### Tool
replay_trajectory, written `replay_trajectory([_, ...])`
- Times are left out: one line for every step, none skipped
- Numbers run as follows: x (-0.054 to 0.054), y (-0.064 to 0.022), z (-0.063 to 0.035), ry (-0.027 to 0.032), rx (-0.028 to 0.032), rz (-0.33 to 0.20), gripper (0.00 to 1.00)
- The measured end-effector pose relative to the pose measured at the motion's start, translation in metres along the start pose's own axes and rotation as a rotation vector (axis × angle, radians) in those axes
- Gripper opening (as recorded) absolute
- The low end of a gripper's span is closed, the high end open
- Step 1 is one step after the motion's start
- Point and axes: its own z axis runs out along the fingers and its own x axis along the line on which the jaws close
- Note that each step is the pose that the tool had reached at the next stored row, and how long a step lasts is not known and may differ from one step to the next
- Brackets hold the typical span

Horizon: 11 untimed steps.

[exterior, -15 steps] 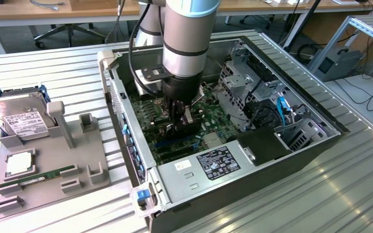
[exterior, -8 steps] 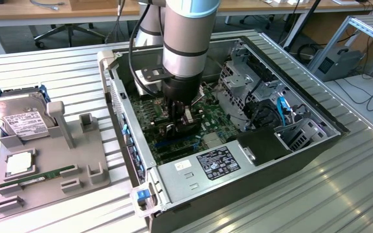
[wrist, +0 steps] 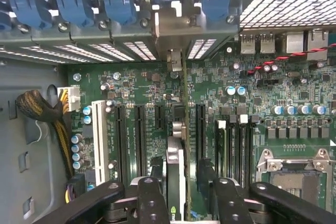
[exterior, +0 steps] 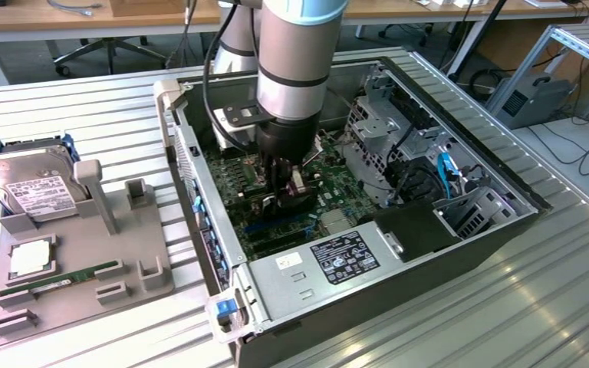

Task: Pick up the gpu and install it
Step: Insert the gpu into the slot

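Observation:
The gpu (wrist: 176,156) stands on edge in a motherboard slot inside the open computer case (exterior: 499,222). In the wrist view I see it edge-on, with its silver end bracket (wrist: 176,59) against the case's rear slot openings. My gripper (wrist: 187,184) hangs straight above the card, its black fingers (wrist: 152,198) spread to either side of it and open, with a gap showing on one side. In the exterior view the gripper (exterior: 286,192) reaches down into the middle of the case, and the gpu (exterior: 297,188) shows partly between the fingers.
A grey parts holder (exterior: 120,253) at the exterior view's left carries a hard drive (exterior: 31,188), a RAM stick (exterior: 59,280) and a square chip (exterior: 31,257). Inside the case are the power supply (exterior: 346,257), the drive cage (exterior: 376,130) and cables (exterior: 443,172).

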Motion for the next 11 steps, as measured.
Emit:
replay_trajectory([0.0, 0.0, -0.0025, 0.0001, -0.0001, 0.0, 0.41])
replay_trajectory([0.0, 0.0, -0.0055, 0.0, 0.0, 0.0, 0.41])
replay_trajectory([-0.001, 0.0, -0.0084, -0.0001, 0.0, 0.0, 0.41])
replay_trajectory([-0.001, 0.0, -0.0117, 0.0004, -0.0001, 0.0, 0.41])
replay_trajectory([-0.002, -0.0001, -0.0144, 0.0008, -0.0001, 0.0, 0.41])
replay_trajectory([-0.002, -0.0001, -0.0166, 0.0012, -0.0001, 0.0, 0.41])
replay_trajectory([-0.002, -0.0001, -0.0187, 0.0014, 0.0, 0.0, 0.41])
replay_trajectory([-0.003, -0.0001, -0.0204, 0.0019, 0.0, 0.0, 0.41])
replay_trajectory([-0.003, -0.0001, -0.0219, 0.0032, 0.0001, 0.0, 0.41])
replay_trajectory([-0.004, -0.0001, -0.0233, 0.0053, 0.0002, 0.0, 0.41])
replay_trajectory([-0.005, -0.0001, -0.0243, 0.0077, 0.0002, 0.0, 0.41])
